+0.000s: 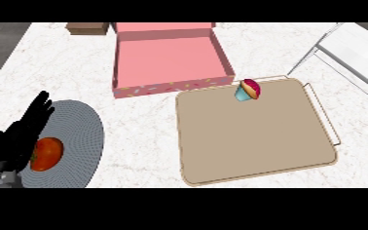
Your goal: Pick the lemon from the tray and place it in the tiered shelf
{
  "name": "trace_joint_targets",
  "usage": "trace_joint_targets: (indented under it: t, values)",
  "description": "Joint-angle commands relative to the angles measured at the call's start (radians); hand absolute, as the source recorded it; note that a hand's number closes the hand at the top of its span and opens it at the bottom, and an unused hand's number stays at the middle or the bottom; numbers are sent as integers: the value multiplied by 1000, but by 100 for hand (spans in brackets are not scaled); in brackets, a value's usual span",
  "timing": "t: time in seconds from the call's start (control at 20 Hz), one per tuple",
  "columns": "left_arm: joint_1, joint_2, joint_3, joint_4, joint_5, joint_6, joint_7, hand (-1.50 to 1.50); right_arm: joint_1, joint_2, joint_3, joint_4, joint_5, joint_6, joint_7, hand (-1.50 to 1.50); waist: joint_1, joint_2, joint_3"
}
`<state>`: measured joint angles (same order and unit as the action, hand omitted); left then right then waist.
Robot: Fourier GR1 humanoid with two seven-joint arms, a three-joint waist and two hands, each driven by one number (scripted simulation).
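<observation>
Left hand [25, 126] at near-left edge, fingers straight and relaxed, holding nothing, resting over the left rim of the grey plate [82, 126]; right hand out of sight; red-orange tomato-like fruit [46, 154] on that plate, just beside the hand; tan tray [251, 136] right of centre on the marble desk [144, 141]; no lemon on it that I can make out, only a small cupcake [248, 90] at its far edge; open pink box [169, 58] far of the tray; white shelf [338, 48] at far right; brown block [87, 28] at far left.
</observation>
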<state>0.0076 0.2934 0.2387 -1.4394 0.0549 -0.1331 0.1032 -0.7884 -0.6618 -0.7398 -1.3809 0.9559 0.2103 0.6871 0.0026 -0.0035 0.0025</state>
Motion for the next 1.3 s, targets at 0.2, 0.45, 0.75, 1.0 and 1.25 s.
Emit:
trace_joint_targets:
  t: [0.2,0.45,0.75,1.0,1.25]
  values:
    - [18,-53,-27,11,-36,34,-26,0,-1,9,-136,-193,-215,54,65,-150,-14,-2,-3]
    - [23,-33,-7,8,-19,13,-7,0,4,-97,-251,-309,-339,141,126,-150,-18,-3,-3]
    - [25,-14,19,11,-14,9,-7,0,30,-275,-387,-485,-423,358,345,-150,-37,-9,-4]
    - [97,-12,47,-24,-7,19,-1,0,97,-402,-610,-434,-562,592,364,-150,-85,-29,-2]
    - [81,-13,54,-20,-13,32,2,0,126,-528,-770,-392,-671,754,370,-150,-114,-33,-4]
